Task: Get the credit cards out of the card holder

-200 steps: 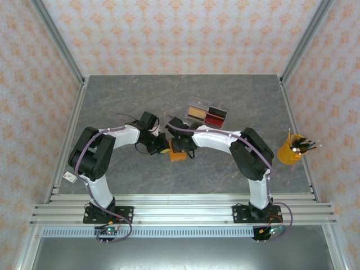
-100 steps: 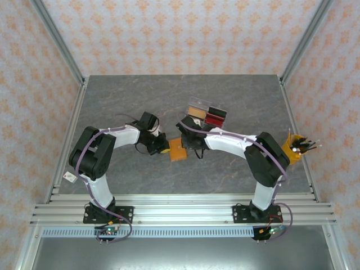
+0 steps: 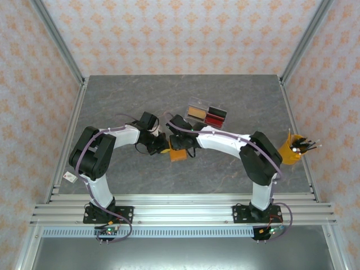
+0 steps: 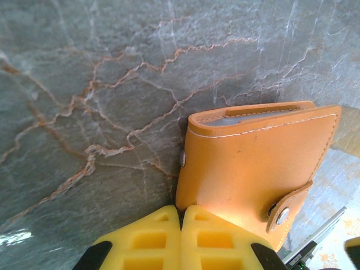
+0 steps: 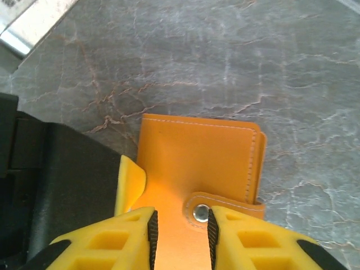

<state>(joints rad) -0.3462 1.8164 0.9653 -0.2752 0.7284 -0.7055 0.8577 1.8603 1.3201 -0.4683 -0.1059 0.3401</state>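
The grey marbled table (image 3: 112, 101) carries a clear case (image 3: 206, 114) of coloured blocks toward the back and a cup of pens (image 3: 289, 152) at the right edge, both well apart from the work. Both arms reach inward and meet at the table's middle, where the orange wallet (image 3: 178, 155) lies flat and closed. The left gripper (image 4: 181, 225) has its yellow fingers pressed tight together against one corner of the wallet; whether any leather is caught between them cannot be told. The right gripper (image 5: 180, 225) stands part-way apart directly over the wallet, its fingers either side of the end of the closing strap (image 5: 225, 205), with the metal stud (image 5: 200, 212) just inside one finger. The strap appears unfastened. A thin pale strip at the wallet's open edge is judged to be the cards (image 4: 247, 119), all lodged inside. The step in hand is judged to be opening the wallet; no card is out. The next move calls for a firm pinch on the strap's tip and a lift away from the wallet while the other arm steadies the wallet against sliding.
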